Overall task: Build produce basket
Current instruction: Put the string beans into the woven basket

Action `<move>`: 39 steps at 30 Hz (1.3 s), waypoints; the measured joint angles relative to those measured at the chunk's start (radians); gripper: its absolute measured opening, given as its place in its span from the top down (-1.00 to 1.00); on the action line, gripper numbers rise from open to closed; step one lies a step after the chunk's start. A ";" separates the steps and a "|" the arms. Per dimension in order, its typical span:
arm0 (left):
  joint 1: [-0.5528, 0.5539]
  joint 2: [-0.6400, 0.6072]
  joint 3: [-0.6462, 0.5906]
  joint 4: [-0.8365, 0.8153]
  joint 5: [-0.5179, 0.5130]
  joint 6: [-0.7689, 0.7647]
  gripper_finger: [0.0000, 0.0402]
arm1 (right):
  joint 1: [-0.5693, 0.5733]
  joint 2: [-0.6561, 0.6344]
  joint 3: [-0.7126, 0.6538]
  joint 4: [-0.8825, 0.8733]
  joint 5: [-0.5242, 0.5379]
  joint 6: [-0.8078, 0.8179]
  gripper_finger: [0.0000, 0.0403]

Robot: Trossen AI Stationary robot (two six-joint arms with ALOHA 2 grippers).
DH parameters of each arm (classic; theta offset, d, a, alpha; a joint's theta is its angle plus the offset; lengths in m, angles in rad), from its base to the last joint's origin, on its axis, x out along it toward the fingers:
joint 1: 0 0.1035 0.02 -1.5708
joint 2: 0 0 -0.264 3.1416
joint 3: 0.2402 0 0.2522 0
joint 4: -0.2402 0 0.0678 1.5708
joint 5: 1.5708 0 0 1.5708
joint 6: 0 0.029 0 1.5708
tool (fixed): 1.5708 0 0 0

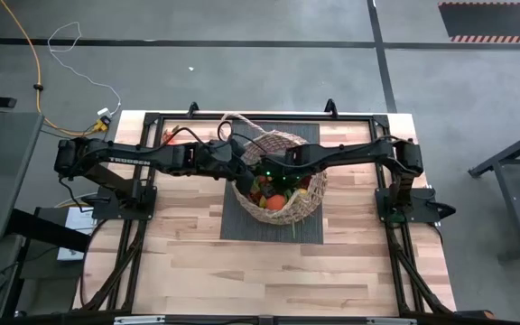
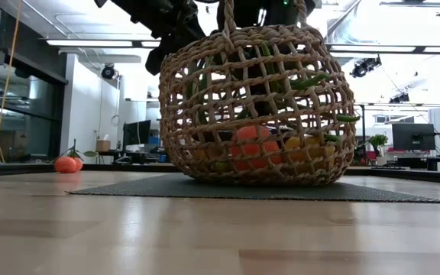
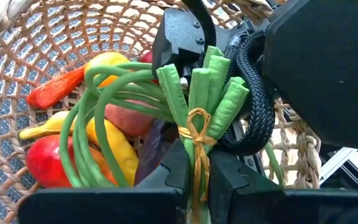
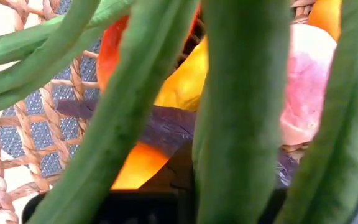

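Inside, one basket (image 1: 278, 181), one bean bundle (image 3: 194, 106).

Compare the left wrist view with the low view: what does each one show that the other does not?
Only the left wrist view shows the left tool shut on the green bean bundle at its straw tie, over a banana and a carrot inside. Only the low view shows the whole basket standing on a dark mat, and an orange fruit far behind. Both show the woven basket and colourful produce in it.
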 joint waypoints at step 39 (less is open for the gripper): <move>0.000 -0.001 0.001 0.000 0.001 0.008 0.92 | 0.001 -0.156 0.004 -0.010 -0.006 -0.002 -0.35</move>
